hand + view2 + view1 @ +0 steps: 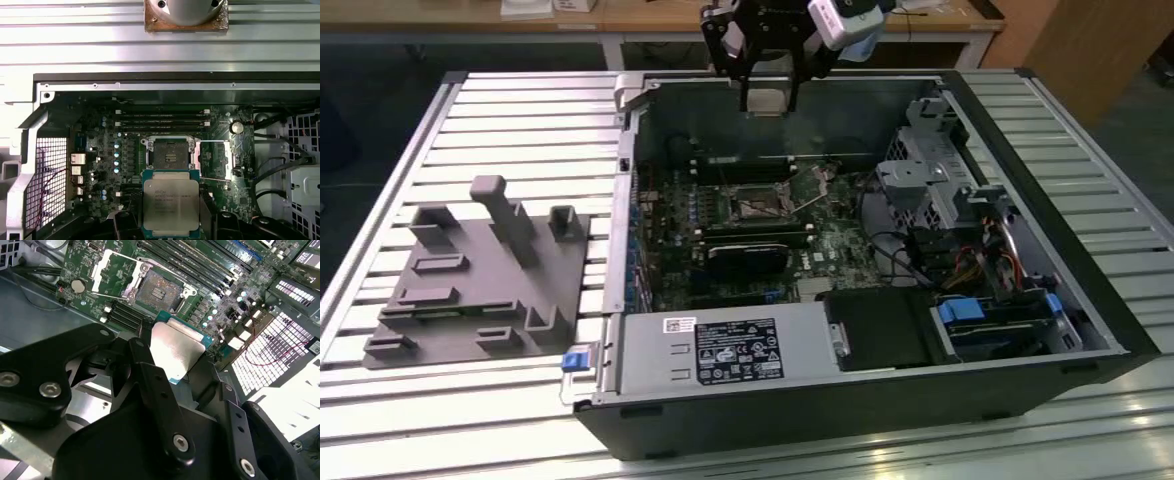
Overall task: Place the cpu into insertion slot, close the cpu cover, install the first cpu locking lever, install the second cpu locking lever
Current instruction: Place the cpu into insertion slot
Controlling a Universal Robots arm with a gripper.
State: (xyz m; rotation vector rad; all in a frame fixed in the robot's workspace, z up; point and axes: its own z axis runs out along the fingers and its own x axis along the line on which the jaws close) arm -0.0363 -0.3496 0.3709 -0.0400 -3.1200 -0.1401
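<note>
My gripper (767, 92) hangs above the far wall of the open computer case (1067, 290), shut on the cpu (767, 100). In both wrist views the cpu (171, 202) (177, 347) shows its silvery face between the black fingers (150, 375). The insertion slot (172, 154) (159, 290) (758, 207) lies bare on the green board below, some way from the chip. Beside the slot the cpu cover (214, 159) (112, 271) is swung open, its square window showing. A thin lever wire (220, 179) sticks out near the cover.
Long black memory slots (162, 120) run next to the socket. A labelled power supply (720, 350) and a black drive cage (881, 325) take the case's near side, with cables (974, 270) toward the exterior view's right. A grey fixture plate (467, 270) sits on the slatted table (400, 130).
</note>
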